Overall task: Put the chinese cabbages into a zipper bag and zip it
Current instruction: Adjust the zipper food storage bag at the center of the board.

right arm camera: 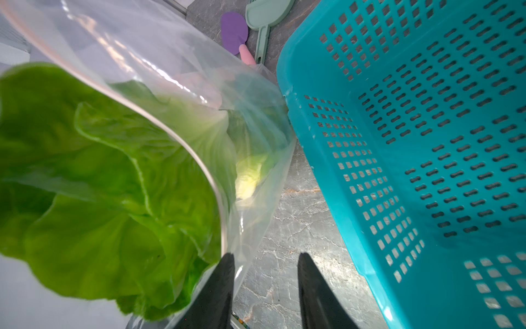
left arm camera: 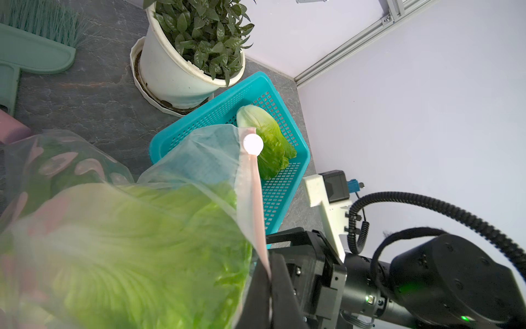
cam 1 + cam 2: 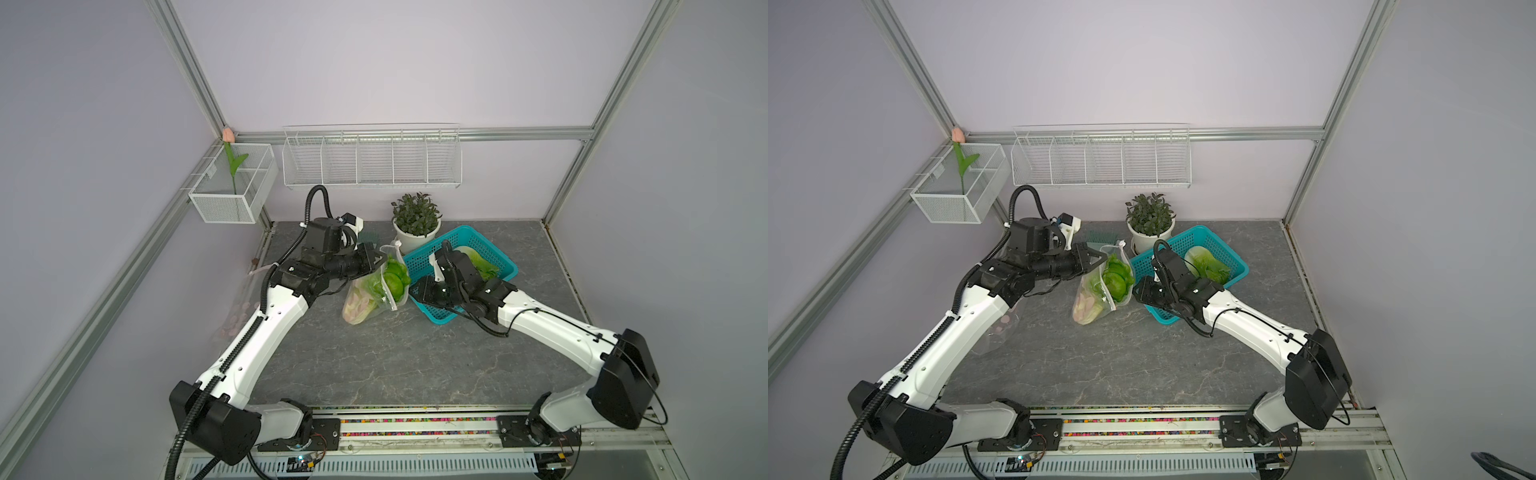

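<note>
1. Clear plastic: one zipper bag lies slanted on the grey table, its mouth raised toward the basket; one white slider sits on the pink zip strip.
2. Three chinese cabbages in all; two are in the bag — a pale one deep at the bottom, and a bright green one whose leaves poke out of the mouth; the third lies alone in the one teal basket, just beside the bag.
3. Left gripper is pressed together, pinching the bag's rim; that edge is held up off the table.
4. Right gripper sits by the basket's near corner, close to the bag's mouth; its two fingers are spread — bare table shows between them; bag film rests against one finger; nothing is clamped.
5. One potted plant stands behind the basket, very near it; whether they touch I cannot tell.
</note>
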`<state>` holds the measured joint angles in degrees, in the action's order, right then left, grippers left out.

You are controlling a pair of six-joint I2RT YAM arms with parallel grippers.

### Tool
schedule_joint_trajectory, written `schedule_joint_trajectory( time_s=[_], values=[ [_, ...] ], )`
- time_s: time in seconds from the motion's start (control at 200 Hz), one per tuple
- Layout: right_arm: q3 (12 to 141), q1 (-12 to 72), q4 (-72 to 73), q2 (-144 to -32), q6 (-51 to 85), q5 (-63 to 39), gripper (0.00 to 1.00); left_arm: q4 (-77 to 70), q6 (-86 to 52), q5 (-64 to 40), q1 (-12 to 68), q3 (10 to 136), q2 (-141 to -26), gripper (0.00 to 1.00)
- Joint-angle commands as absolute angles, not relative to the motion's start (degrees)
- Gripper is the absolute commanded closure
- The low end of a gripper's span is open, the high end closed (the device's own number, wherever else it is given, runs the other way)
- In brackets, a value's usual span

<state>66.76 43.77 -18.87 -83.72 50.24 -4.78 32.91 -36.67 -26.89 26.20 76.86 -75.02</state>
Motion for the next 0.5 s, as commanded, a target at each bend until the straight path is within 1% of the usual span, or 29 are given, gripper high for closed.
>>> schedule_joint_trajectory(
  time_s=[0.0,0.105,0.245,0.395,0.44,0.495],
  values=[
    [67.6,44.2,-20.9,-80.3,48.9,-3.3,0.6,33.1,-35.7,-26.6,26.0,76.5,-74.6,1.0],
    [68.1,44.9,-20.7,-81.4,48.6,-3.5,0.6,32.5,-36.1,-26.9,25.9,76.6,-74.8,1.0],
    [67.9,45.1,-18.9,-85.5,49.0,-4.9,0.61,32.6,-36.1,-26.8,25.9,76.7,-74.7,1.0],
    [67.4,45.2,-16.0,-89.3,49.7,-5.7,0.64,32.9,-35.9,-26.7,25.9,76.6,-74.5,1.0],
    [67.8,45.1,-15.2,-90.4,49.7,-6.2,0.68,32.7,-36.1,-26.8,26.0,76.5,-74.5,1.0],
    [68.8,45.1,-15.2,-91.2,48.9,-7.1,0.77,32.8,-36.1,-26.8,26.0,76.3,-74.4,1.0]
  ],
)
